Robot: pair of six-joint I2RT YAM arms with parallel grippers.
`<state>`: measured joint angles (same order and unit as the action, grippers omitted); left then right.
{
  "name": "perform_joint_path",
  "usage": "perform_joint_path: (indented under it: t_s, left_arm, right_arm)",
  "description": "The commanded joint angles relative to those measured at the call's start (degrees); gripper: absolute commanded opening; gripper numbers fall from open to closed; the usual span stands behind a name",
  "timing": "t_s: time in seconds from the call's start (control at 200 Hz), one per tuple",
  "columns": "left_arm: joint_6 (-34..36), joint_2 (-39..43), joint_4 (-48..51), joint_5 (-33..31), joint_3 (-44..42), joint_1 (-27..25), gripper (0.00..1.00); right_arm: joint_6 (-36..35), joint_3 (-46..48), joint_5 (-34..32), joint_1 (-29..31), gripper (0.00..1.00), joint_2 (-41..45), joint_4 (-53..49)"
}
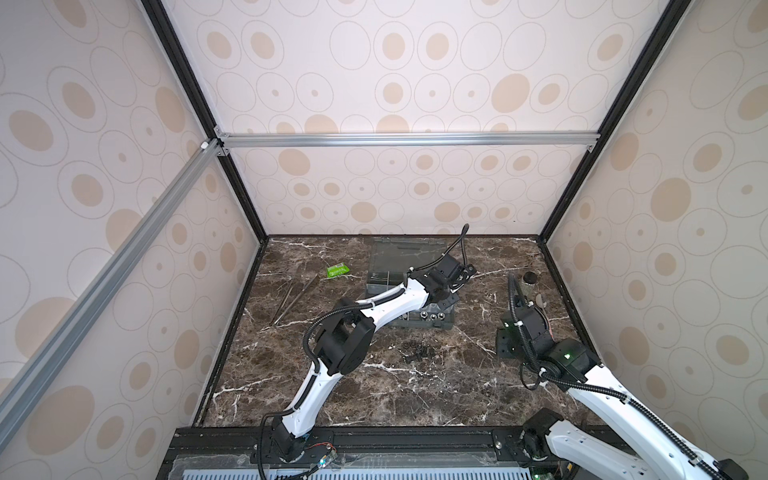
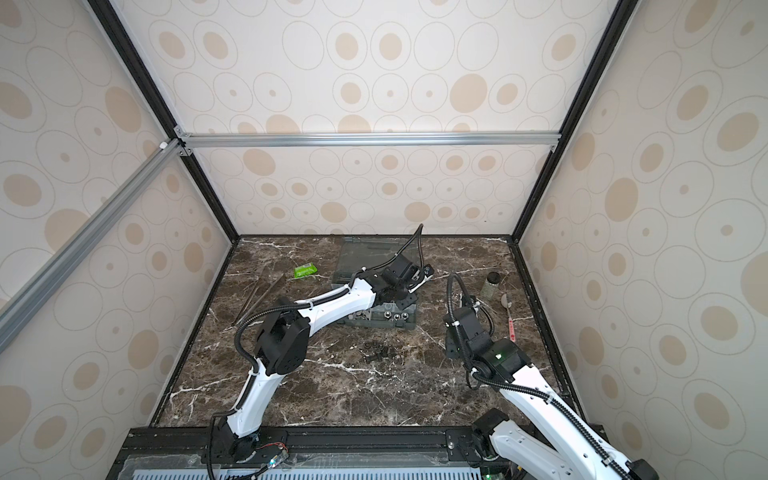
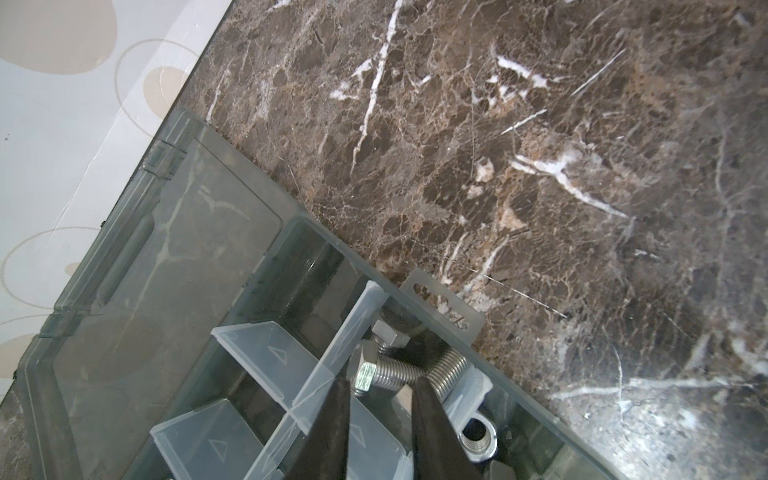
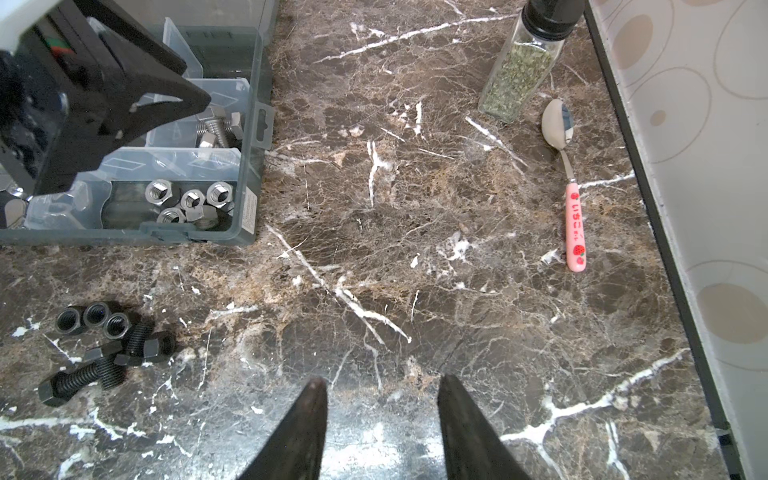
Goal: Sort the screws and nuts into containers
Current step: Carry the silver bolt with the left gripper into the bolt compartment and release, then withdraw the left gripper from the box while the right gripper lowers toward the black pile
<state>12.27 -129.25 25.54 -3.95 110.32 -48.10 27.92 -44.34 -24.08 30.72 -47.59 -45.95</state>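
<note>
We hover left gripper (image 3: 380,381), fingers (image 3: 330,424) narrowly parted round screw (image 3: 390,373), grip unclear; right gripper (image 4: 382,378) wide, empty. Risk: screw snags divider (image 3: 467,395), skips among nuts (image 3: 482,451).

We find the organiser box (image 4: 254,83) at the counter's (image 1: 374,395) back middle, with nuts (image 4: 191,199) in its near right compartment (image 4: 124,203). Loose screws (image 4: 89,376) lie before it, tweezers (image 1: 293,301) to the left, and jar (image 4: 517,79) and spoon (image 4: 575,224) to the right.

Left arm (image 1: 386,307) stretches forward, jaws seemingly slightly parted; right arm (image 1: 602,395) jaws apart
</note>
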Motion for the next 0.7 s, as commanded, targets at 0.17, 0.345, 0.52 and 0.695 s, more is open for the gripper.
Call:
perform_joint_path:
  t_s: [0.17,0.345,0.52,0.695]
  left_arm:
    - [-1.8,3.4,-2.7,2.4,-4.0,0.8,0.27]
    - [-4.8,7.5,-5.5,4.1,-8.4,1.7,0.27]
    - [-8.5,13.7,-9.5,5.8,-14.7,3.1,0.27]
    - [-12.0,20.7,-13.8,7.5,-23.0,4.4,0.27]
  right_arm:
    - [1.1,-0.6,-0.7,-0.5,0.47,0.7,-2.0]
    - [1.1,-0.6,-0.5,-0.5,0.47,0.8,-1.9]
    - [1.1,0.0,0.1,-0.5,0.47,0.6,-1.4]
    - [1.2,0.6,0.9,-0.5,0.47,0.3,-0.4]
